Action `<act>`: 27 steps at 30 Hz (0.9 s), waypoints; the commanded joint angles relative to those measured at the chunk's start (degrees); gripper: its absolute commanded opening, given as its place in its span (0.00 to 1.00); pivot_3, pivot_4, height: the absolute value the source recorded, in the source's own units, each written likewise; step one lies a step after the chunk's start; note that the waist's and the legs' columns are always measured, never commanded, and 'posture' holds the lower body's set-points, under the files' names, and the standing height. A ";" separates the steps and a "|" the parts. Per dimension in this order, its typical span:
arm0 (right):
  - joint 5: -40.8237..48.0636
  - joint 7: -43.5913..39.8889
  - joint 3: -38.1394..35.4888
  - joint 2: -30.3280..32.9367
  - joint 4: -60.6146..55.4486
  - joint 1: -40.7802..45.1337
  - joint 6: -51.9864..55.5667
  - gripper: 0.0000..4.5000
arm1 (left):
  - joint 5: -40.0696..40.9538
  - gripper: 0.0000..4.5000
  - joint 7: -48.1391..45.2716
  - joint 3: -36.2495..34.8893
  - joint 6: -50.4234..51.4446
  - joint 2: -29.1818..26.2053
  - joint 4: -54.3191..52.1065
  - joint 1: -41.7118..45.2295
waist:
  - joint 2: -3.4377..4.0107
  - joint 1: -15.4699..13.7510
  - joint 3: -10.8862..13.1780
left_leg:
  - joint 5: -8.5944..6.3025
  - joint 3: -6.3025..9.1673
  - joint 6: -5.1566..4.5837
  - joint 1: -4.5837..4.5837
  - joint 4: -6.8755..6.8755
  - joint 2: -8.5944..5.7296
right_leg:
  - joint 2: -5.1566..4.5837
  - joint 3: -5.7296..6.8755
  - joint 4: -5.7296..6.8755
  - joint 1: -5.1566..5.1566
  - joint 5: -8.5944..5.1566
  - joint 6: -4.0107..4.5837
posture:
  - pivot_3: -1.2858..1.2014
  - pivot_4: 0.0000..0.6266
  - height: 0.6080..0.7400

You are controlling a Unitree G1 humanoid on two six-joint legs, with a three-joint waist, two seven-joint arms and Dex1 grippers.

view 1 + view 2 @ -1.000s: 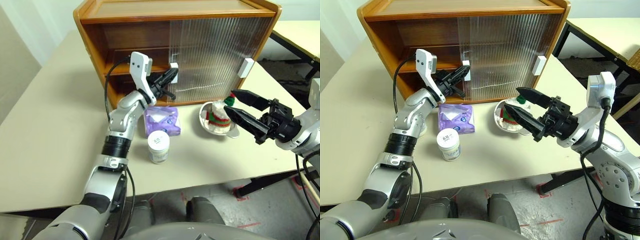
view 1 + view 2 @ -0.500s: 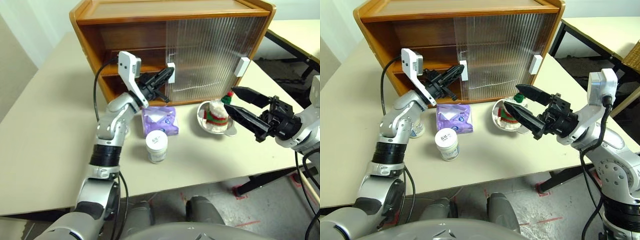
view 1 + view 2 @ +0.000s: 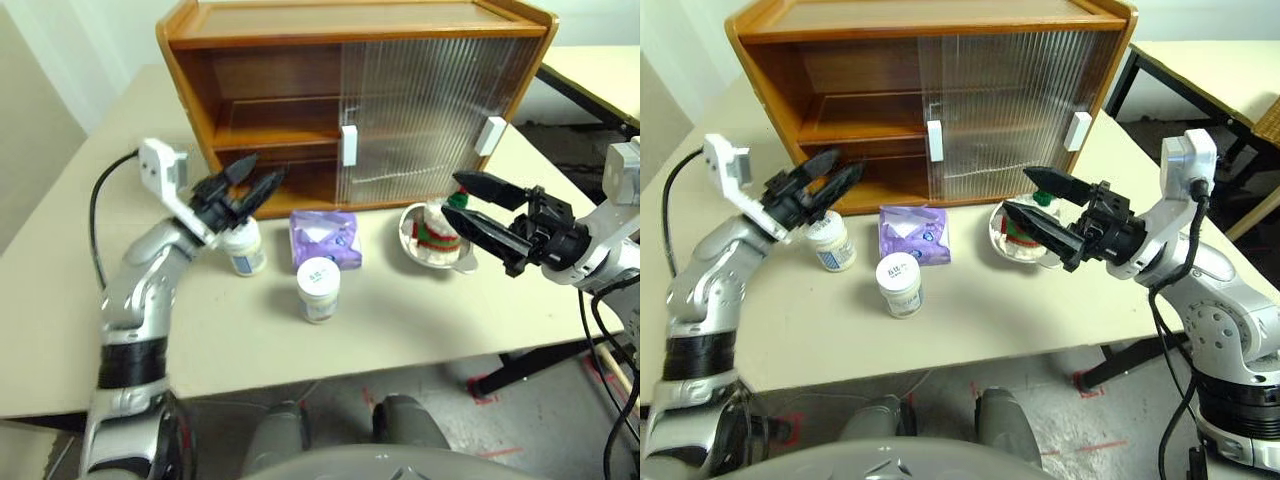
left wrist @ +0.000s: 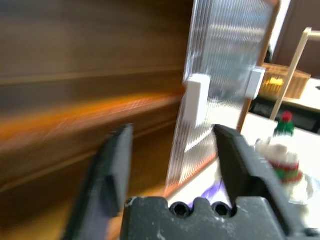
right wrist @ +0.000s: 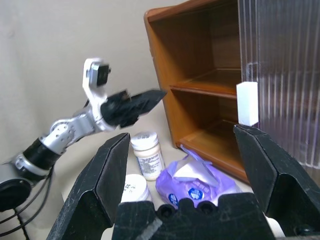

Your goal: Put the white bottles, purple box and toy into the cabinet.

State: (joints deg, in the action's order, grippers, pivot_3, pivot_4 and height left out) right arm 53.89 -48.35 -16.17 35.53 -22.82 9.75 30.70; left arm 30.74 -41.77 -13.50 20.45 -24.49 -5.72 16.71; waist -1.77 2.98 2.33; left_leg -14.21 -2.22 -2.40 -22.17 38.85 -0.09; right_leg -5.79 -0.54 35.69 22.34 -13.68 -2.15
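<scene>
The left pincer [image 3: 248, 176] is hovering open and empty above one bottle [image 3: 243, 248], just in front of the cabinet [image 3: 260, 110], whose left half is standing open at the desk's [image 3: 60, 300] back edge. The right pincer [image 3: 463, 198] is gaping wide around nothing, beside the toy [image 3: 436, 226] sitting in a bowl [image 3: 408, 236]. The box [image 3: 323, 239] is lying mid-desk, and the second bottle [image 3: 319, 288] is standing just before it, nearer the front edge.

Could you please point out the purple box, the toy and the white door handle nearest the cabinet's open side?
purple box [image 3: 323, 237]: left eye view, its top face.
toy [image 3: 1021, 228]: right eye view, its striped scarf.
white door handle [image 3: 348, 145]: left eye view, middle of the handle.
</scene>
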 commanded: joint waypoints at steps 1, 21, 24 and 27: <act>-0.68 -1.00 0.84 0.10 1.16 0.97 -0.24 1.00 | 0.85 0.99 -4.66 -1.07 -3.41 -1.84 1.06 -2.91 | 0.00 -0.85 0.00 | 0.00 0.00 0.00 -0.01 0.00 0.00 | -0.01 0.01 -0.01 0.01 0.01 0.02 | 0.50 0.00 1.00; -0.85 -1.64 1.17 0.20 2.03 2.41 0.40 1.00 | 1.06 0.99 -13.69 -1.48 -8.87 -5.39 6.06 -12.09 | 0.12 -2.48 0.07 | -0.01 -0.02 0.02 -0.11 -0.05 0.07 | -0.19 0.11 -0.11 0.09 -0.39 0.79 | 0.50 0.00 1.00; -0.66 -1.36 0.95 0.26 1.68 2.34 0.57 1.00 | -0.91 0.99 -14.12 -0.33 -11.49 -5.26 7.93 -12.07 | 0.14 -2.46 0.07 | -0.02 -0.02 0.03 -0.10 -0.06 0.10 | -0.20 0.11 -0.11 0.09 -0.40 0.77 | 0.50 0.00 1.00; -0.44 -1.10 0.69 0.39 1.29 2.21 0.75 1.00 | -2.08 0.99 -13.80 0.39 -13.36 -4.61 9.55 -11.69 | 0.14 -2.45 0.07 | -0.02 -0.02 0.03 -0.10 -0.07 0.12 | -0.20 0.11 -0.11 0.10 -0.40 0.77 | 0.50 0.00 1.00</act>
State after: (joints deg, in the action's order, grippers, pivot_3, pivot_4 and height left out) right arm 53.20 -49.63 -15.04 35.54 -20.79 12.08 30.94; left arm 30.09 -55.50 -13.95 8.43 -29.39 2.73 5.01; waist -1.63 0.54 2.40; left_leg -14.23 -2.24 -2.37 -22.27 38.78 0.04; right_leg -5.99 -0.43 35.58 22.44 -14.07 -1.38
